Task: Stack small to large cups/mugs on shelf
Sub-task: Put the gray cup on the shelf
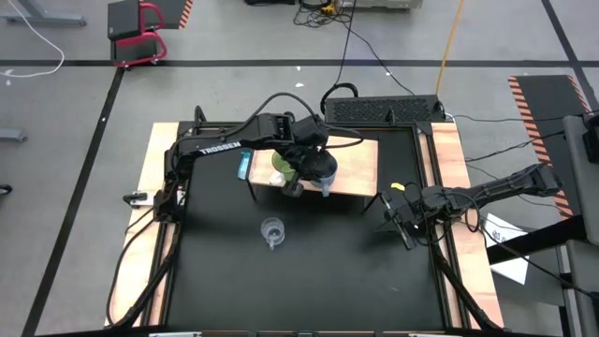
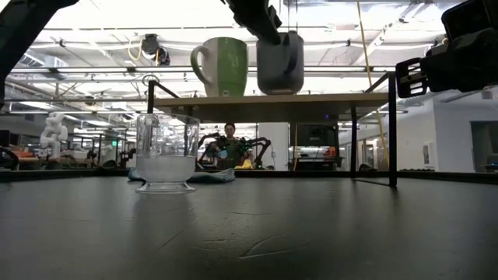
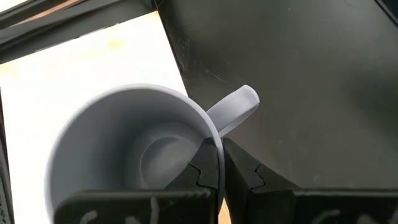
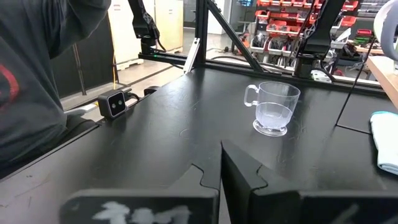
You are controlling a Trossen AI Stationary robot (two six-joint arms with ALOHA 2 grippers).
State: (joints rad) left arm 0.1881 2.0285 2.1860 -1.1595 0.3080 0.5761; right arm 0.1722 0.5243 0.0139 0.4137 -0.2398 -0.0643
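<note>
We see the left end effector (image 3: 219,177) pinched on the rim of the grey-blue mug (image 2: 280,64), holding it on the shelf (image 2: 272,99) just right of the lime-green mug (image 2: 223,67), presumably to nest it. The glass cup (image 1: 272,231) waits on the tabletop (image 1: 309,281). The right end effector (image 4: 220,163), closed and empty, idles at the right.

The shelf (image 1: 360,161) is pale, matt wood on thin dark metal legs, and the tabletop (image 2: 311,225) below it is black, smooth and faintly scuffed. The grey-blue mug (image 3: 134,146) looks like smooth, satin-glazed ceramic, held at its rim by the left gripper (image 3: 219,177) with its matt black plastic fingers, and the lime-green mug (image 2: 222,66) beside it is glossier. The clear glass cup (image 4: 272,107) is transparent and shiny.
</note>
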